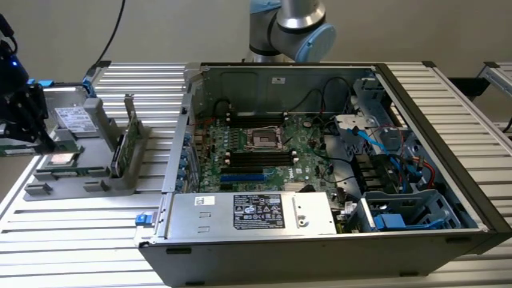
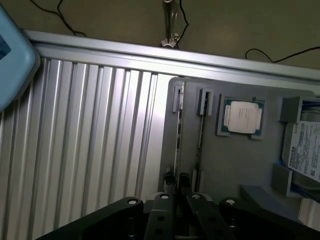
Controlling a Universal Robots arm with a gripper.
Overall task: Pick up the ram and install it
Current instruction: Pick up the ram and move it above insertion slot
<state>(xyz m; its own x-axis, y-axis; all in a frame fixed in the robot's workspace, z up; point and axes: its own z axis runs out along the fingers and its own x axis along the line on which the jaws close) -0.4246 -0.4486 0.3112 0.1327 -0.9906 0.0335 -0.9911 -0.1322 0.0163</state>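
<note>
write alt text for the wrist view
The dark end effector hangs over a grey parts tray on a ribbed metal table, holding a stick of ram; another stands edge-on in a slot. A square silver processor chip and a labelled drive sit in the tray too.

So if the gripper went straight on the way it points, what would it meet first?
Probably the grey parts tray, right in line with the gripper; there is still a gap, so nothing touches it yet.
</note>
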